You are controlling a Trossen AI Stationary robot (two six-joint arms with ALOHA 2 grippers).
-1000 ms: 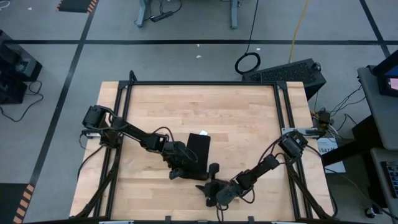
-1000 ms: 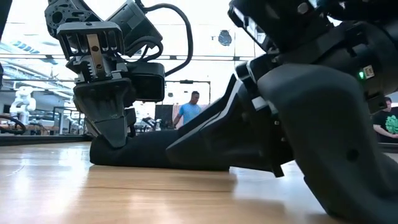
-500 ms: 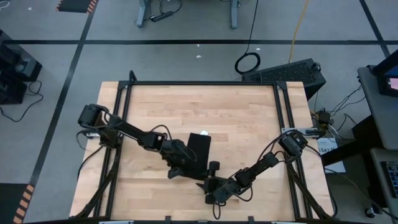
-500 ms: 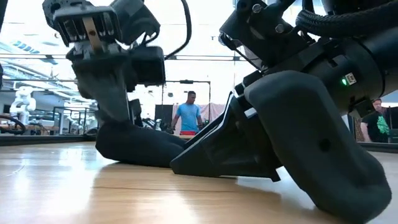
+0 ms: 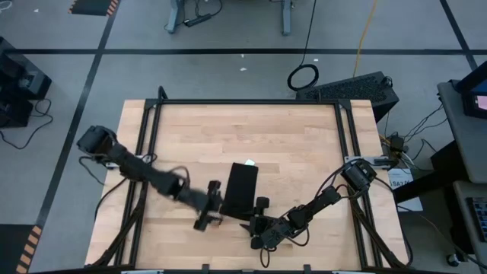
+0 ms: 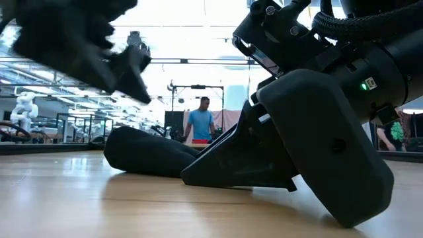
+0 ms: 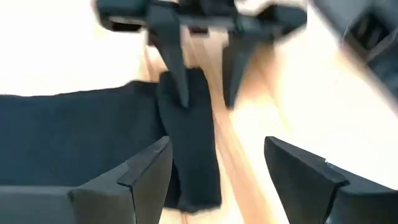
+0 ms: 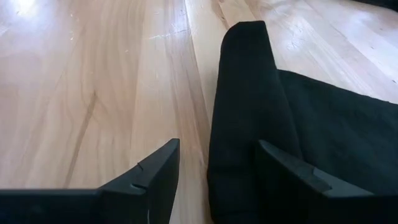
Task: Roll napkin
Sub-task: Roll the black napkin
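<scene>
The black napkin (image 5: 242,186) lies flat on the wooden table, its small white tag (image 5: 249,162) at the far edge. Its near edge is rolled into a thick roll (image 8: 244,106) that rests on the wood (image 6: 145,155). My right gripper (image 5: 256,222) is low at the roll's right end, open, with that end between its fingers (image 8: 217,180). My left gripper (image 5: 214,214) hangs open and clear above the table, just off the roll's left end (image 7: 214,180), blurred in the low view (image 6: 79,46). My right gripper comes in low and slanting from the table's near right, its fingers along the roll. One finger (image 8: 292,177) lies over the flat cloth beside the roll's right end (image 8: 233,186); the other (image 8: 146,180) is on bare wood, apart from the roll. I cannot tell whether it presses the cloth.
Black frame rails (image 5: 243,101) run round the tabletop. Bare wood (image 5: 251,129) stretches beyond the napkin toward the far edge. In the low view a person (image 6: 200,122) stands in the room behind the table.
My left gripper has opened and let go of the roll, then risen, rolling its wrist. The napkin stays where it was, its roll resting on the wood. My right gripper has kept its place.
</scene>
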